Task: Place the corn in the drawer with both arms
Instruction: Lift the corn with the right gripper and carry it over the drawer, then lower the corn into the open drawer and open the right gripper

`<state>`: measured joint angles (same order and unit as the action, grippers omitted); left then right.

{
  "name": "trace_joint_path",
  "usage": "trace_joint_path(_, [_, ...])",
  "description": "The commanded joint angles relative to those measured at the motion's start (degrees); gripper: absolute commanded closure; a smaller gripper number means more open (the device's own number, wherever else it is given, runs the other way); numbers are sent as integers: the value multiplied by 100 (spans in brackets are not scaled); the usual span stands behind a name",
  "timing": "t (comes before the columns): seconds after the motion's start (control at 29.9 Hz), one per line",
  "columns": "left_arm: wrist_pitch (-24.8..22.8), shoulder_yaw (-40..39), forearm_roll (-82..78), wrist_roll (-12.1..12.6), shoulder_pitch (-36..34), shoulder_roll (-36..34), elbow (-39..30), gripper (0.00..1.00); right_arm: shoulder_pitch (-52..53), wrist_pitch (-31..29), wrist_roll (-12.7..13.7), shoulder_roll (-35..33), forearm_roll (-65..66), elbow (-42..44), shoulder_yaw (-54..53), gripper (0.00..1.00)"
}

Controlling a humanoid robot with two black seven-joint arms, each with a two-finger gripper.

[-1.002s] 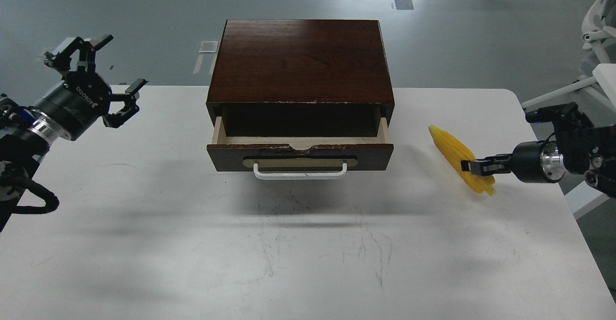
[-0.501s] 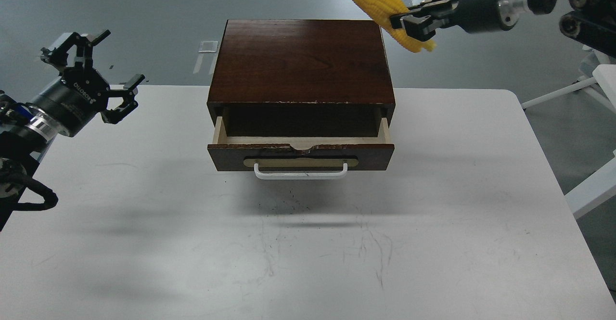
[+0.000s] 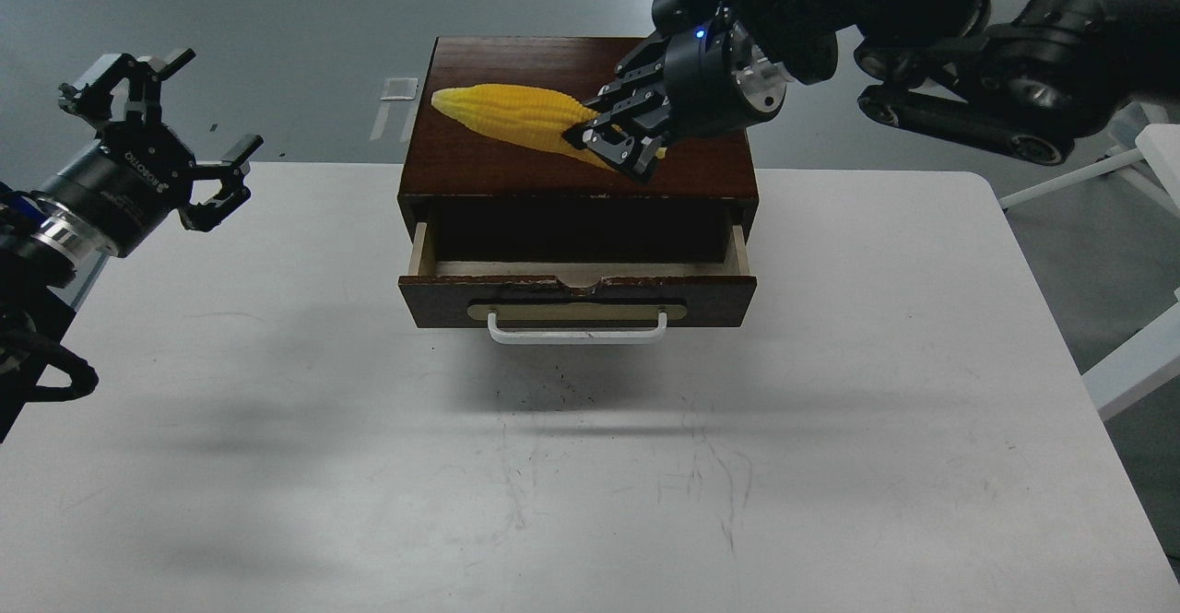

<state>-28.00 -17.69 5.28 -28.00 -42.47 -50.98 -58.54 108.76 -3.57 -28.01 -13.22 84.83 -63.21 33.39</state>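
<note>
The yellow corn (image 3: 512, 115) is held near its stub end by my right gripper (image 3: 619, 138), which is shut on it. The corn hangs over the top of the dark brown box (image 3: 516, 166), its point towards the left. The drawer (image 3: 576, 295) below is pulled partly open, with pale inner sides, a beige oval plate and a white bar handle (image 3: 576, 329). Its inside looks empty. My left gripper (image 3: 161, 124) is open and empty, raised over the table's far left edge, well away from the box.
The white table (image 3: 590, 465) carries the box at its back middle. A white chair and desk parts (image 3: 1143, 134) stand off the table's right side. Grey floor lies behind.
My right arm has carried the corn from the table's right side up and leftward, and now holds it over the box top. My left gripper has drifted slightly left.
</note>
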Motion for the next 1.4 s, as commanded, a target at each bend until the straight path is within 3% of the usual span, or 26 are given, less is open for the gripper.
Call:
trace_joint_path(0.0, [0, 3, 8, 0, 1, -8, -9, 1, 13, 49, 1, 187, 358, -52, 185, 100])
trace_joint_path(0.2, [0, 3, 8, 0, 1, -26, 0, 1, -127, 339, 1, 504, 377, 124, 616, 100])
trace_joint_path(0.57, [0, 3, 8, 0, 1, -52, -9, 1, -426, 348, 1, 575, 368, 221, 660, 100])
trace_joint_path(0.97, [0, 3, -9, 0, 1, -87, -17, 1, -497, 348, 1, 592, 324, 203, 660, 74])
trace_joint_path(1.14, [0, 3, -9, 0, -7, -87, -17, 1, -497, 348, 1, 584, 315, 195, 660, 56])
trace_joint_path(1.37, [0, 3, -18, 0, -16, -96, -26, 1, -497, 366, 1, 584, 315, 195, 660, 44])
